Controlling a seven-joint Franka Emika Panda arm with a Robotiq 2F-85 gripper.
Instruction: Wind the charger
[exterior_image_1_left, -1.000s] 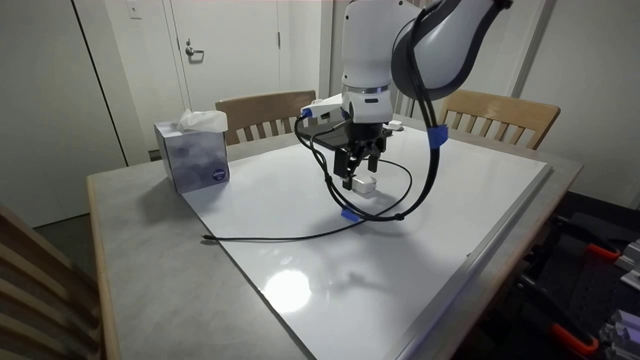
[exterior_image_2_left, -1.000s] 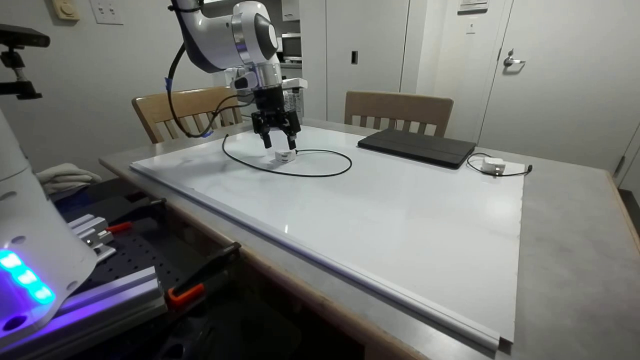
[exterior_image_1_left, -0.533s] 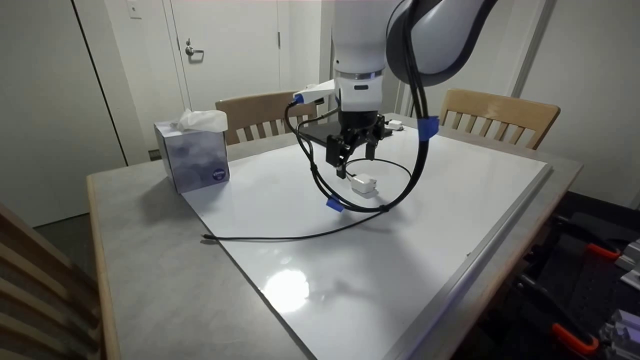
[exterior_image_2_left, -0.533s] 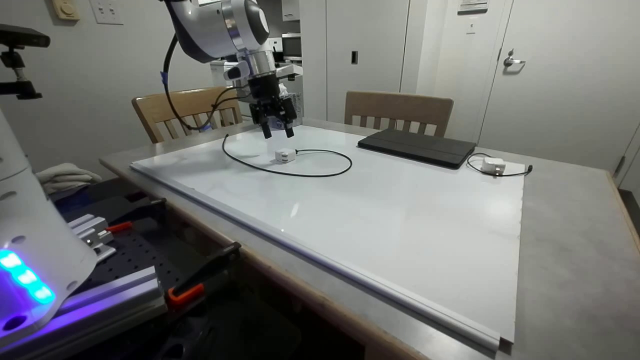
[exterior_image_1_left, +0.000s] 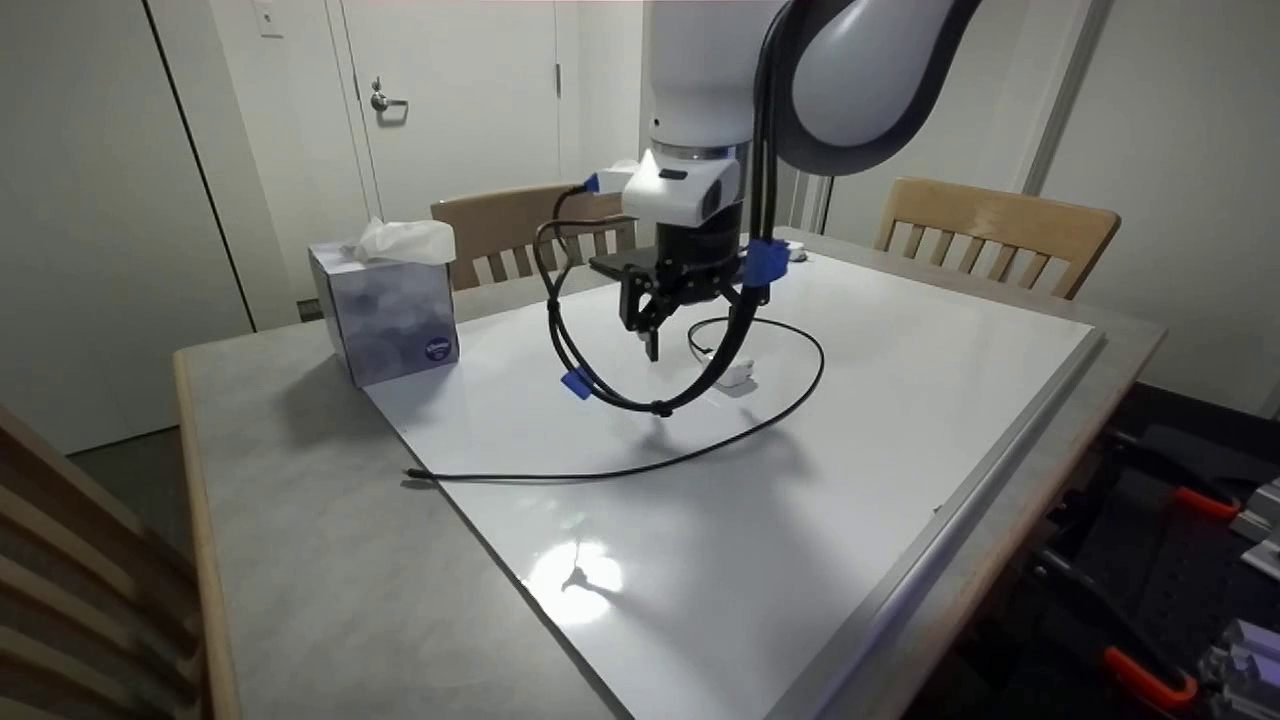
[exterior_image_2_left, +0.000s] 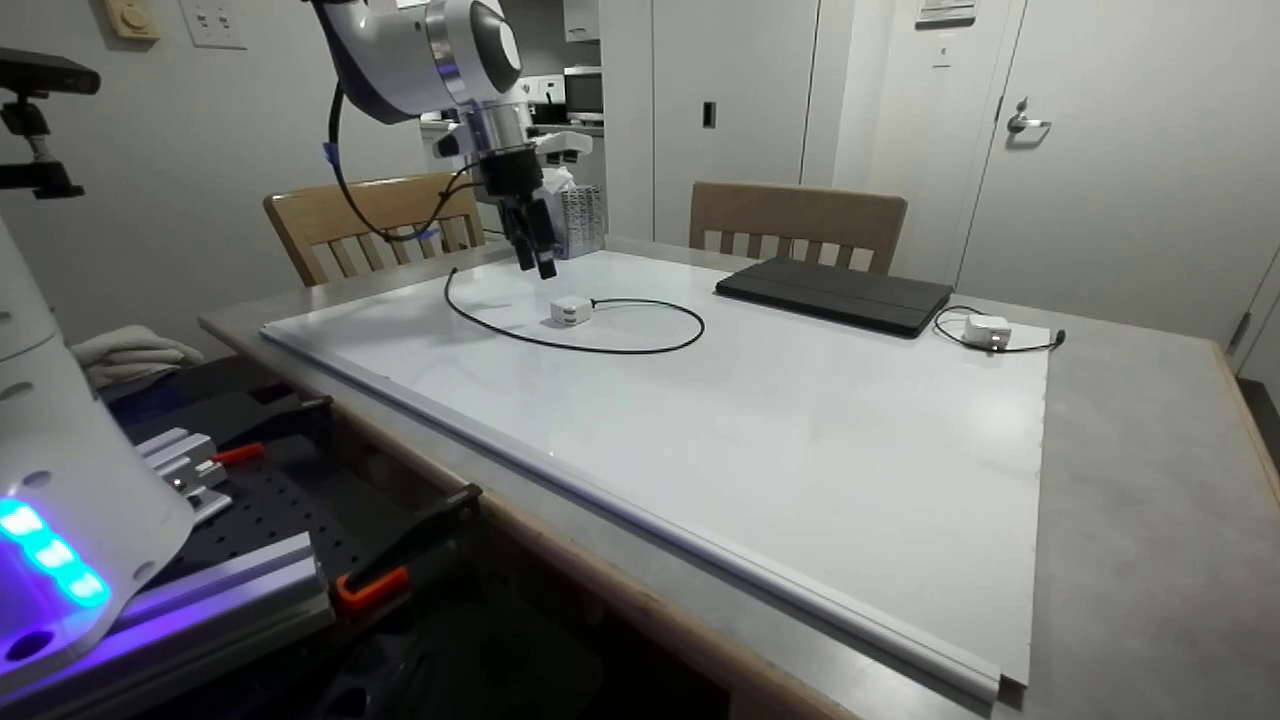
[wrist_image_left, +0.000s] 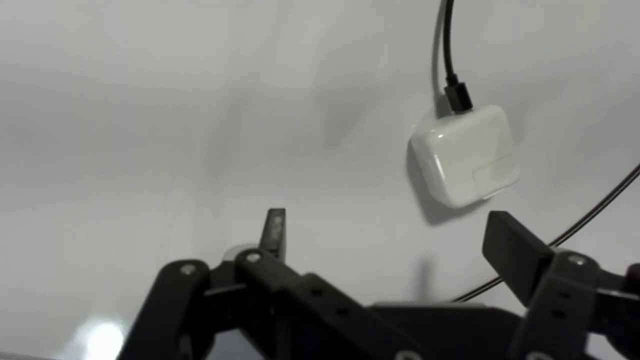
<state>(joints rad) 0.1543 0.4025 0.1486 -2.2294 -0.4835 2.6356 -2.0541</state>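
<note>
Gripper (wrist_image_left: 387, 212), spread wide and empty, hangs above the white board (exterior_image_2_left: 1150, 450), where the thin black cable (exterior_image_2_left: 625, 352) curves loosely from its white plastic adapter block (wrist_image_left: 465, 155). Winding probably wants the cable's free end (exterior_image_1_left: 414, 473) pinched low and square.

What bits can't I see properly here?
Charger cable, wrist view: cut off by top and right edges, partly behind the gripper.
White charger block, in an exterior view: partly behind the robot's hanging cables.
Laptop, in an exterior view: partly behind the gripper.
Robot arm, both exterior views: cut off by top edge.
</note>
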